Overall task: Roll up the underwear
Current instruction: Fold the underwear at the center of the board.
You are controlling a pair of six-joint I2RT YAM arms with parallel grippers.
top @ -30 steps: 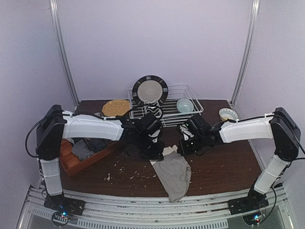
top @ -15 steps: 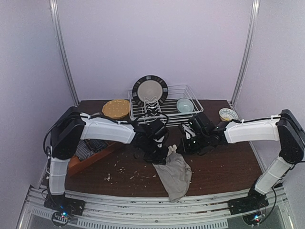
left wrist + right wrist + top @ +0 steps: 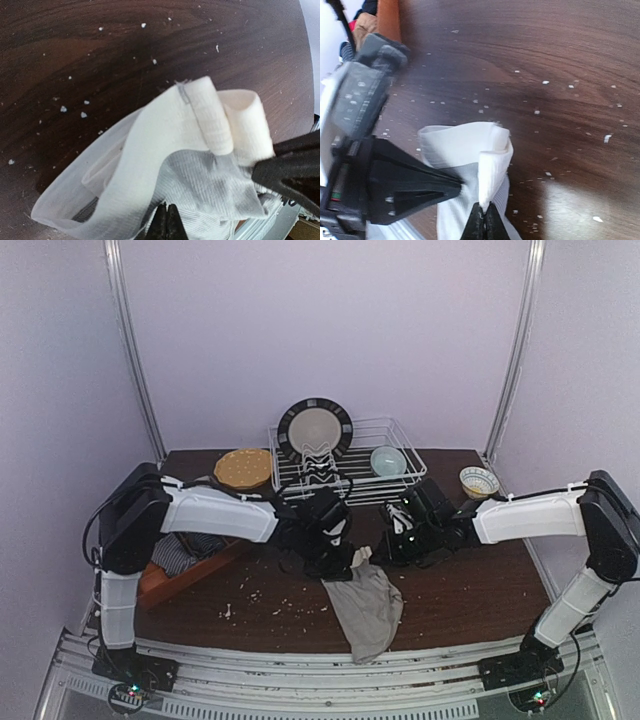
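A grey-beige underwear [image 3: 367, 605] lies on the dark table [image 3: 470, 590], its lower end reaching the front edge. Both grippers hold its upper waistband, bunched into a raised fold [image 3: 215, 120]. My left gripper [image 3: 349, 563] [image 3: 166, 221] is shut on the ribbed cloth just under the band. My right gripper [image 3: 380, 556] [image 3: 483, 220] is shut on a folded corner of the white band [image 3: 492, 165], close beside the left one. A dark striped underwear [image 3: 185, 548] sits in the wooden tray [image 3: 170, 580] at the left, and bits of red and orange-brown cloth [image 3: 362, 22] show in the right wrist view.
A white wire rack [image 3: 350, 475] at the back holds a dark-rimmed plate [image 3: 314, 430] and a pale bowl [image 3: 388, 460]. A yellow dish [image 3: 243, 468] and a small bowl [image 3: 479, 480] flank it. Pale crumbs [image 3: 265, 605] are scattered over the table.
Both grippers have shifted a little right with the waistband, bunching the cloth. The left arm's elbow has swung inward.
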